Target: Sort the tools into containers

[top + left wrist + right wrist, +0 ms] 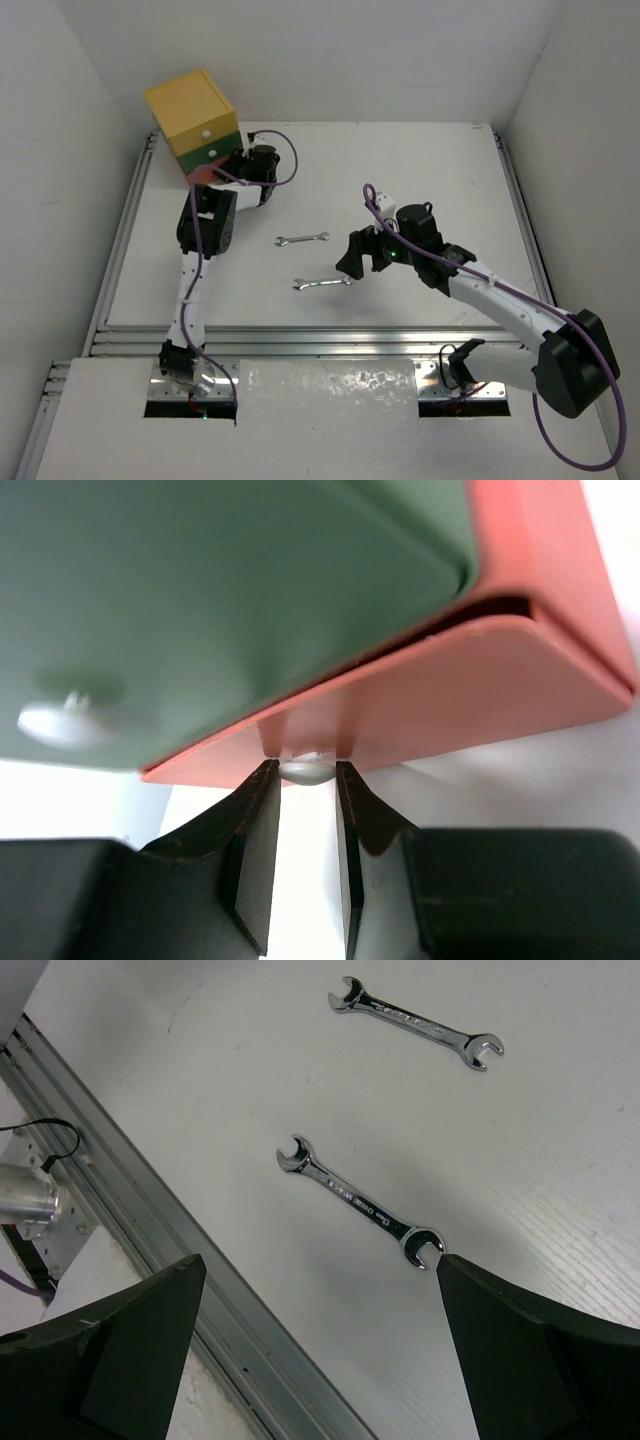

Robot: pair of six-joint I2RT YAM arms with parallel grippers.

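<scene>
1. Left pincer: nearly closed, fingertips pressed against both sides of the bottom knob, small and white.
2. Left arm: stretched from the near edge along the left side of the tabletop, bent at the elbow, wrist turned toward the stacked drawers in the far left corner.
3. Right pincer: spread wide, holding nothing, hovering well above the tabletop at one end of the near wrench.
4. Right arm: reaching diagonally from the near right toward the middle, pincer pointing left.
5. Stack: yellow drawer on top, green drawer in the middle with its own round pull, orange-red drawer at the bottom carrying the gripped knob. Dark slit between the green and orange-red fronts; contents hidden.
6. Near wrench and far wrench: both flat on the tabletop, roughly parallel, apart from each other, well apart from the drawers.
</scene>
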